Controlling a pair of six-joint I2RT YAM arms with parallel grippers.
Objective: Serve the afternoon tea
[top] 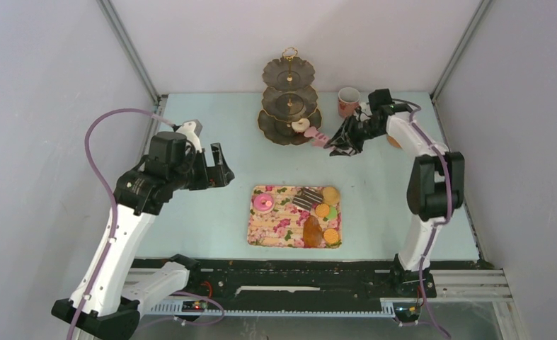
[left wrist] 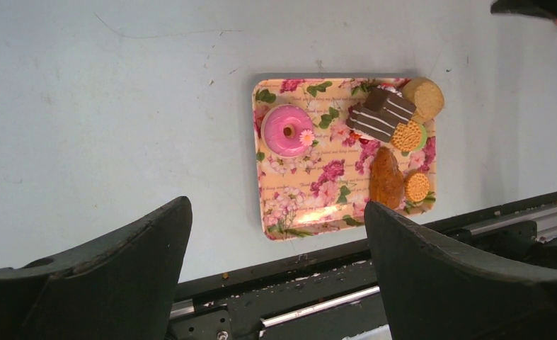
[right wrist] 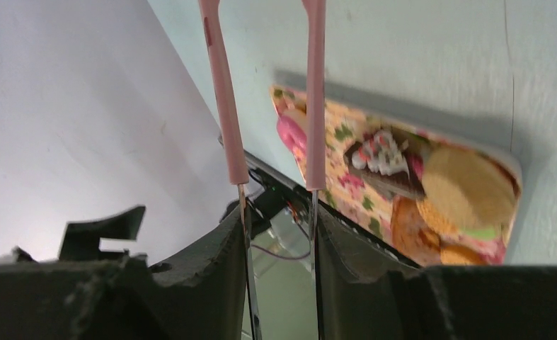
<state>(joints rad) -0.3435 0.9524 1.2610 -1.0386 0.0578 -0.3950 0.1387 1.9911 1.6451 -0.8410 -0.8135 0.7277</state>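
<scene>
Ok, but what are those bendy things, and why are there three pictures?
They are two robot arms. One picture looks down from above; the other two come from little cameras on each wrist. On the blue table lies a flowery tray with a pink donut and other pastries; behind stand a mug and a tiered stand. The right gripper holds pink tongs, reaching to a white donut on the stand's bottom tier. The left gripper hangs open, holding nothing.
</scene>
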